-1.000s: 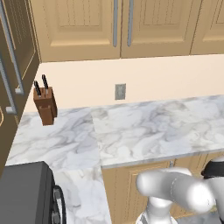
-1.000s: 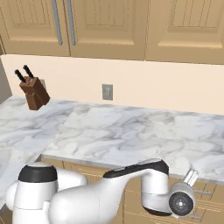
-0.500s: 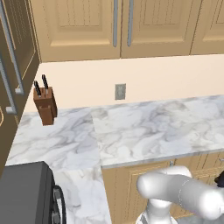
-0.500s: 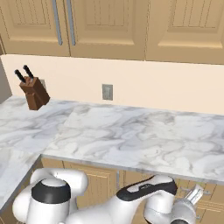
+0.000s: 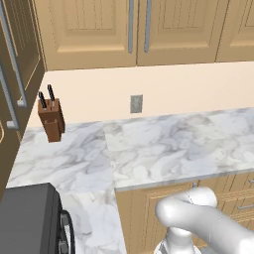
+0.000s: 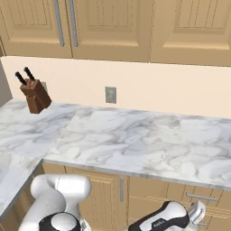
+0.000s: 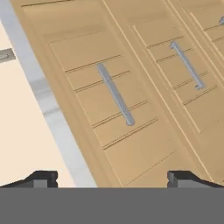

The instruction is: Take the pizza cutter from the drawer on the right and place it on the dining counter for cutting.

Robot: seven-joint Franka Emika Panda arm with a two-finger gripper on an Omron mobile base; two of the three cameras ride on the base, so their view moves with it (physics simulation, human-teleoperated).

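The arm (image 5: 198, 223) occupies the lower right of the left base view as a white link bent low and running off toward the lower right corner. In the right base view, its white shoulder sits at lower left and a dark-jointed forearm lies along the bottom edge. The gripper (image 7: 111, 177) stands with its jaws wide apart, fingertips (image 7: 41, 178) at the bottom corners of the hand view, nothing between them.

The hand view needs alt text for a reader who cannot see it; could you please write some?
The open gripper, its two dark fingertips set wide apart, faces light wood drawer fronts below a marble worktop edge. One steel bar handle sits near the middle of the picture and another handle lies further right; both fronts look closed.
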